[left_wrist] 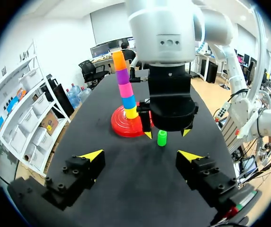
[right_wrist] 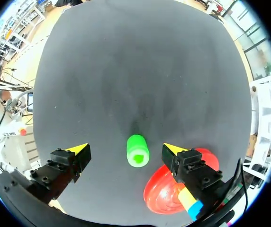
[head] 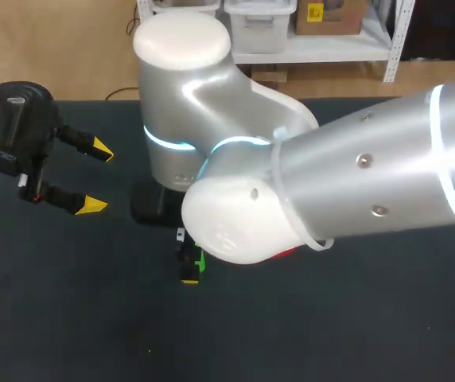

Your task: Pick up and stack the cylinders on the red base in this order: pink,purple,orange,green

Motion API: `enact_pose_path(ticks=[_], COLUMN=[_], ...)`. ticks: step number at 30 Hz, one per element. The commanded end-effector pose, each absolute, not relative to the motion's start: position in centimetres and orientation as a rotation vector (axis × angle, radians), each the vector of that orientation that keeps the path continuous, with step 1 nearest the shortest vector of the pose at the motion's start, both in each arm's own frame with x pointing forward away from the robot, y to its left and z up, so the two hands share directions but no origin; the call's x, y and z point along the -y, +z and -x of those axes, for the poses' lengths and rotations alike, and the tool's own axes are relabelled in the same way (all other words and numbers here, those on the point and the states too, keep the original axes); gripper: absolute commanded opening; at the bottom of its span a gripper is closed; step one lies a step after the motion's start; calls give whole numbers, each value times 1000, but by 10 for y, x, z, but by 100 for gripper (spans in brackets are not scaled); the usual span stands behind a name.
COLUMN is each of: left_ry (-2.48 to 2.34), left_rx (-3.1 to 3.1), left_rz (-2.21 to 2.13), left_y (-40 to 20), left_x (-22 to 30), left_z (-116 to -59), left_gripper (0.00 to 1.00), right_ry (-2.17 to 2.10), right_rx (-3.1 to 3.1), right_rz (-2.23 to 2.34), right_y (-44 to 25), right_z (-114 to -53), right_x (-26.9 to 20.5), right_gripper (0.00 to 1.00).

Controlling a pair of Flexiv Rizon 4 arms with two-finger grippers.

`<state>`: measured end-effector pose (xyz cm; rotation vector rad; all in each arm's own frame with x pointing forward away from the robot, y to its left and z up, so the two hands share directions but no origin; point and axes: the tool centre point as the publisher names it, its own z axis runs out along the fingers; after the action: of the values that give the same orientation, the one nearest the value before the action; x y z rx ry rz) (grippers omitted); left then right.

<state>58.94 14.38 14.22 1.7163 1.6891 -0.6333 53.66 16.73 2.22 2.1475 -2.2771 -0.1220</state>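
No legible text, labels, numbers or signs (in any of the views)

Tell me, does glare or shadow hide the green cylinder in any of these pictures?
Head view: the right arm, glossy with highlights, covers the middle; only a sliver of the green cylinder shows beneath it. Left wrist view: even light, the cylinder plain under the right gripper. Right wrist view: matte table, no glare, cylinder clear between the open fingers.

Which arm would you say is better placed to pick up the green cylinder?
Right. The right arm's fingers hang open over the green cylinder, one each side; the left arm's fingers are well away.
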Motion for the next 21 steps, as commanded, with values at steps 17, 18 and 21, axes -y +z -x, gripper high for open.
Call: enact_pose_path(ticks=[17,18,21], left_ry=[-634,-634,-634], left_rx=[-1686,-1686,-1686], left_rz=[-1717,-1717,-1717], left_y=[141,141,141], left_x=[-144,-144,-144], left_z=[-591,-591,-591], left_gripper=[100,100,100], right_ry=[-141,-139,-139], right_rx=[2267,2266,2267], right_rz=[-2130,-2128,-2123], right_y=[15,14,13], right_z=[-538,-538,-539], right_x=[-169,-168,-167], right_gripper=[100,100,100])
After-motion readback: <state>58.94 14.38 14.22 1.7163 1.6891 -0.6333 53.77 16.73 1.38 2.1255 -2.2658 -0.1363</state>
